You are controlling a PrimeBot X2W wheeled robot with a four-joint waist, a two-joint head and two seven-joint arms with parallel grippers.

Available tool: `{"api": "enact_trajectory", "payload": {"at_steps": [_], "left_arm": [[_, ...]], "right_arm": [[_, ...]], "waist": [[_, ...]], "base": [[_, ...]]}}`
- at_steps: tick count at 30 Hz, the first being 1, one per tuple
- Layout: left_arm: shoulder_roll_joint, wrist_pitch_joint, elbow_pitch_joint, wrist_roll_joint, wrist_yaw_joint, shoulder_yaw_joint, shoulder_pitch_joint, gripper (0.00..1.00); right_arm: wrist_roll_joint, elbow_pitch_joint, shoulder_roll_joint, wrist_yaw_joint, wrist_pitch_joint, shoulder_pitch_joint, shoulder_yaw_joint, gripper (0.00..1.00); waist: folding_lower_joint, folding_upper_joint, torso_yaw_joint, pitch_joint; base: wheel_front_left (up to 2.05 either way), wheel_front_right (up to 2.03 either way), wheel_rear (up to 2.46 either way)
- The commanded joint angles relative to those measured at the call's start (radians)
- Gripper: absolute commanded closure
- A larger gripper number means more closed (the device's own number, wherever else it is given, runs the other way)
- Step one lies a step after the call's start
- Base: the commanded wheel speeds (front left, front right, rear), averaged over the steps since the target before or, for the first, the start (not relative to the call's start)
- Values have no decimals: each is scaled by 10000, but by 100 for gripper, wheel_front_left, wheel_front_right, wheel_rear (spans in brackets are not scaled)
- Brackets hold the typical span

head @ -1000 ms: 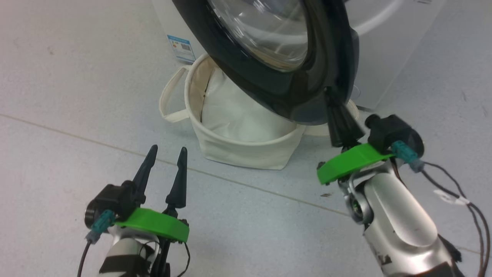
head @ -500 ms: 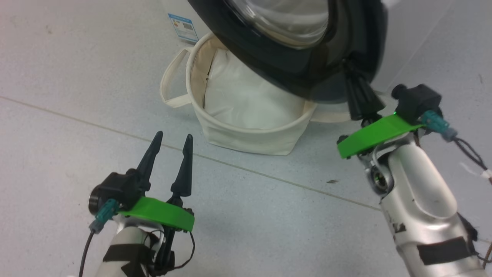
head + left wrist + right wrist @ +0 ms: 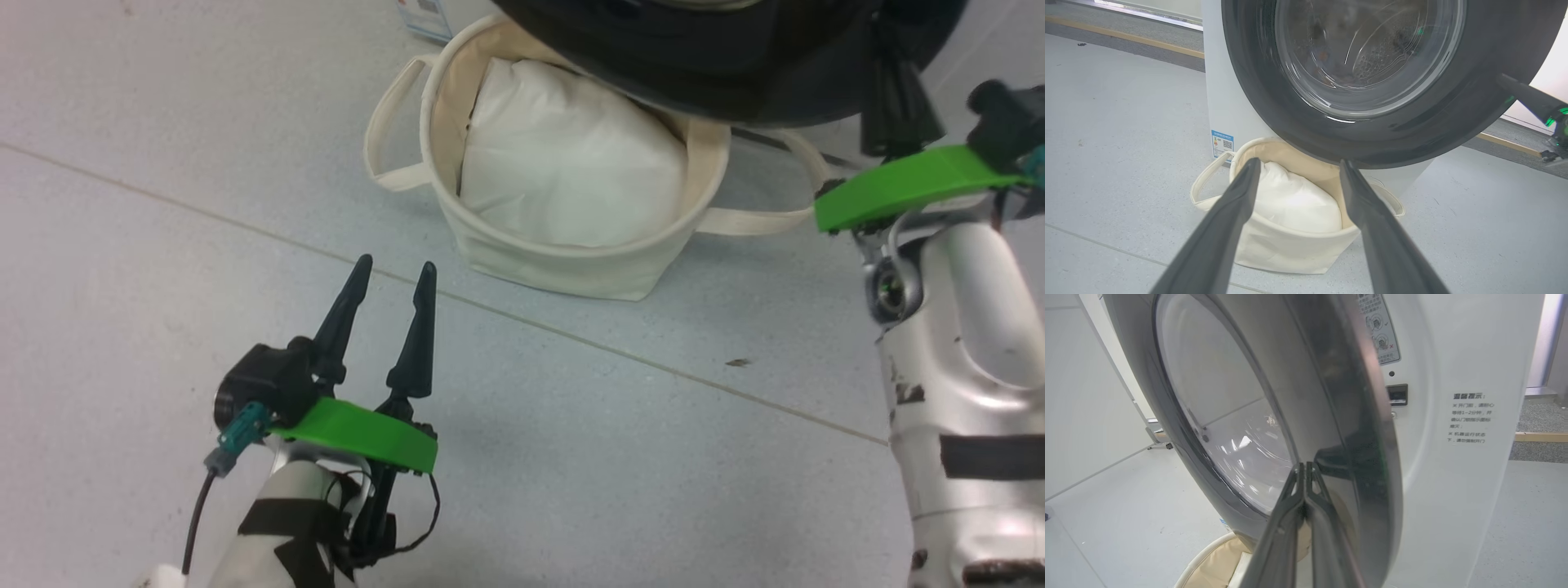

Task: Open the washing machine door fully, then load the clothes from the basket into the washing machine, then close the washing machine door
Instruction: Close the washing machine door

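The washing machine door (image 3: 718, 73), black-rimmed with a clear glass bowl (image 3: 1367, 53), stands ajar from the white washing machine (image 3: 1433, 465). My right gripper (image 3: 883, 49) is shut, and its joined tips (image 3: 1304, 466) rest against the door's edge, on its outer side. The cream basket (image 3: 571, 269) sits on the floor under the door, and a plain white pillow-like bundle (image 3: 571, 171) lies in it. The clothes are hidden. My left gripper (image 3: 393, 265) hangs open and empty over the floor, short of the basket (image 3: 1290, 249).
A blue label (image 3: 1222, 143) is stuck low on the washer's front, behind the basket. The basket's strap handles (image 3: 388, 147) loop out to both sides. Grey floor with a seam line (image 3: 620, 353) lies between my grippers and the basket.
The head camera has shifted, so the basket sits higher and further right. The right gripper and the door edge have swung right past the basket, uncovering more of the white bundle. The left gripper stays open.
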Motion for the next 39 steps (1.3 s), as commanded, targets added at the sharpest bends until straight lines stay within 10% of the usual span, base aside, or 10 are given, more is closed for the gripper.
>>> {"api": "enact_trajectory", "payload": {"at_steps": [1,39], "left_arm": [[139,-116,-352,-104,112,205,-218,0],[139,-116,-447,-871,435,-106,-704,0]], "right_arm": [[-196,-210,130,-4,-122,-496,-62,100],[-2000,440,130,-4,-122,-3661,-3357,100]], "waist": [[-1,0,163,182],[-1,0,680,1418]], "base": [[0,0,0],[0,0,0]]}}
